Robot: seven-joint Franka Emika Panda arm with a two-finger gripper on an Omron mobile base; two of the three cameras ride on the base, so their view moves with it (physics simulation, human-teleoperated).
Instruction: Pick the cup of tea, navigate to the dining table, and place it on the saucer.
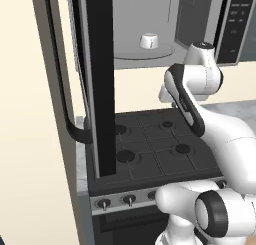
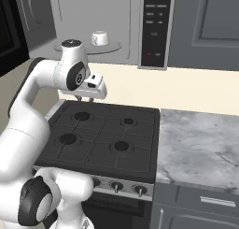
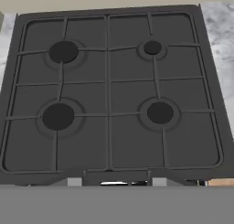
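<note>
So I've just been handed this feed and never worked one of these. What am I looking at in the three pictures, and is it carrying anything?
The white jointed thing is a robot arm on a driving base. Two pictures come from cameras on that base, behind the arm to its left and right. The third looks down from the arm's own hand.

The arm stands before a black stove with four burners and knobs along its front. The claw hangs over the front of the stove; nothing is between its fingers, though how wide they stand is hard to judge.

Above the stove a microwave has its door swung open. Inside, on the round tray, sits the white cup, not yet picked up. A grey marbled counter adjoins the stove on the right.
</note>
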